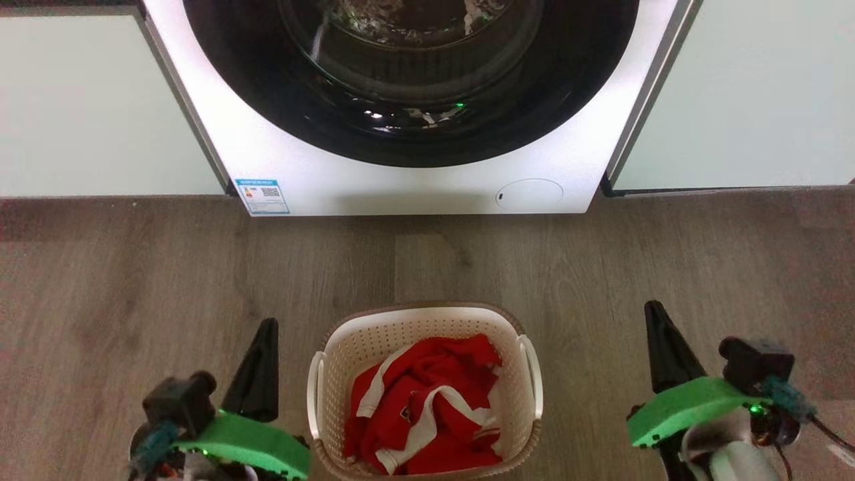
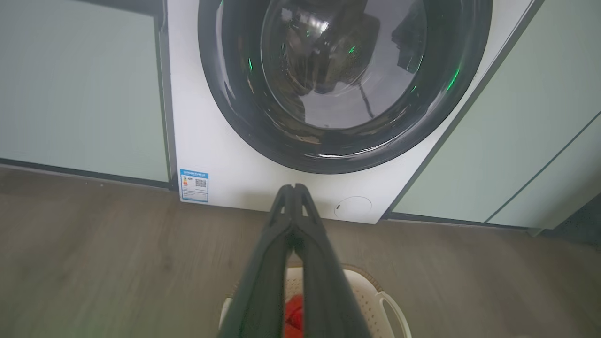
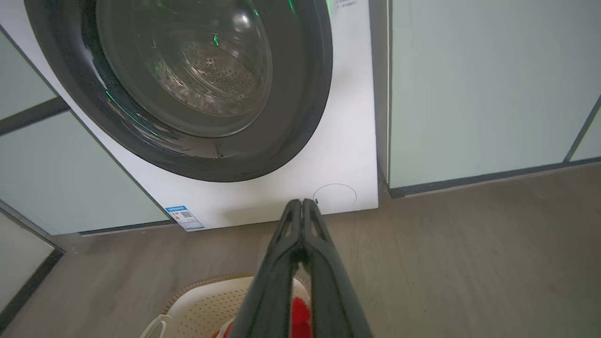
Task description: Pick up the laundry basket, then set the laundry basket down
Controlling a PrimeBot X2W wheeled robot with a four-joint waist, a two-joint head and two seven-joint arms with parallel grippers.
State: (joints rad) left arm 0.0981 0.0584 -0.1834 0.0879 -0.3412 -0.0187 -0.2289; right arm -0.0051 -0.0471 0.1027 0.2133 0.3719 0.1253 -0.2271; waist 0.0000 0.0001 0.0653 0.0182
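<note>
The laundry basket (image 1: 371,339) sits at the bottom middle of the head view, upright on the wood floor (image 1: 133,280). Red clothes (image 1: 427,407) with white stripes lie in a heap inside it.

The left gripper (image 1: 268,327) is at the lower left, just beside the basket's left handle (image 1: 313,394), with a small gap between them. Its two dark fingers are pressed together and hold nothing. The right gripper (image 1: 652,311) is at the lower right, well apart from the right handle (image 1: 533,374). Its fingers are pressed together too, with nothing in them. In each wrist view the two fingers meet at the tips, and the basket peeks out at the bottom edge behind them.

Past the basket there is bare floor. Then comes the white washing machine (image 1: 414,190) at the top middle, with a big round dark door. A little blue sticker (image 1: 264,196) is on its lower left corner. Pale green cupboard doors (image 1: 87,100) stand on both sides of it.
</note>
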